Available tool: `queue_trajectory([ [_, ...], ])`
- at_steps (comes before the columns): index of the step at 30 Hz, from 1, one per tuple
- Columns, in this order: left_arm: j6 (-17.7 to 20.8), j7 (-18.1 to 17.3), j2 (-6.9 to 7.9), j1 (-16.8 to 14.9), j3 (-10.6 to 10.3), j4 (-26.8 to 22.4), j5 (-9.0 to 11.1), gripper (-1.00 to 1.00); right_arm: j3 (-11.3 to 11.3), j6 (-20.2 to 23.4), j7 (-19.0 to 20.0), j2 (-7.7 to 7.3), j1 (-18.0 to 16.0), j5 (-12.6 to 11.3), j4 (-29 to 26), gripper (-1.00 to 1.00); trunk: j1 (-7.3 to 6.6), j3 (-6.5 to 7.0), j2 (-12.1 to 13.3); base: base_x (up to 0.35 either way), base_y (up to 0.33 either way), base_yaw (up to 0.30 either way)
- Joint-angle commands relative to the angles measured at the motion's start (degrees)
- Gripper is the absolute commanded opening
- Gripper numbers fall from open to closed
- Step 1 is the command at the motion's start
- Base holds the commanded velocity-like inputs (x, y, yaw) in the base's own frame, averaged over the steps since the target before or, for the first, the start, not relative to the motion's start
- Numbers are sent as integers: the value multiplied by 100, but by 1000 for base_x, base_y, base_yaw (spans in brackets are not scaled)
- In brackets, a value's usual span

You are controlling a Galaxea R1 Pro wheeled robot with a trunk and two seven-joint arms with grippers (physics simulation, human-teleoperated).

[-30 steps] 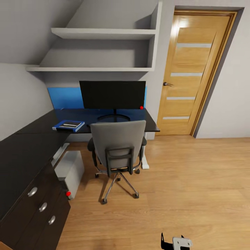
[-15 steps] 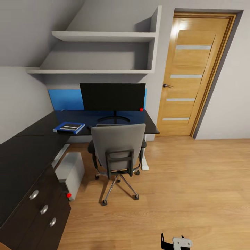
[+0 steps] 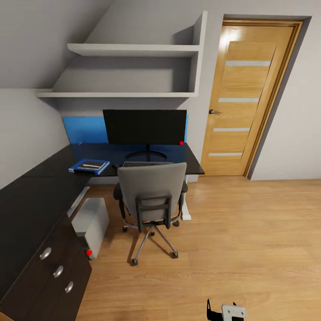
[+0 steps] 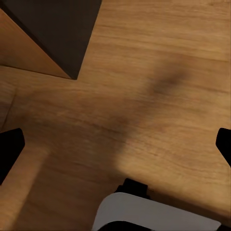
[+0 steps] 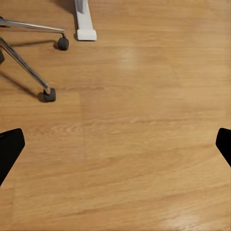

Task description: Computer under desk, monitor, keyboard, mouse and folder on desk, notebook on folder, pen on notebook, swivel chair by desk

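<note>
— What differs from a second ago?
— The whole view sits slightly lower; nothing itself moved. The chair (image 3: 151,196) faces the desk (image 3: 44,187), folder (image 3: 88,166) on the desktop, computer (image 3: 91,220) beneath.
— The fingers?
— Both pairs spread apart, empty, above the floor (image 5: 144,144).

Monitor (image 3: 145,127) on desk (image 3: 40,187), chair (image 3: 152,194) before it, computer (image 3: 91,223) under desk

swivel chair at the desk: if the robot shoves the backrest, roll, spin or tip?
The swivel chair will probably roll easily: its chrome star base rides on castors over smooth wood floor. A push off-centre on the tall back would likely turn the seat rather than move the base. A high shove might tilt it somewhat, though the wide base should resist tipping.
</note>
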Motion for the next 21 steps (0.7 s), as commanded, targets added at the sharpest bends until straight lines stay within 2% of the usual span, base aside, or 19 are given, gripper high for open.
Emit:
queue_trajectory([
  [1,-9,39,-1,-3,-49,3,20,100,48,-4,-50,5,-5,8,13,100,-23,13,39,0,0,0],
  [12,43,-9,-1,-3,-54,2,11,100,46,-4,-50,5,-5,8,13,100,-265,211,480,0,0,0],
  [15,74,-384,30,-3,-64,2,8,100,49,-4,-50,5,-5,8,15,100,-330,264,600,0,0,0],
  [18,176,-617,100,-3,-66,1,5,100,49,-4,-50,5,-5,8,15,100,-396,318,720,0,0,0],
  [19,491,-767,139,-3,-67,1,3,100,46,-4,-50,5,-5,8,15,100,-396,318,720,0,0,0],
  [21,693,-810,146,-3,-69,1,3,100,49,-4,-50,5,-5,8,14,100,-396,318,720,0,0,0],
])
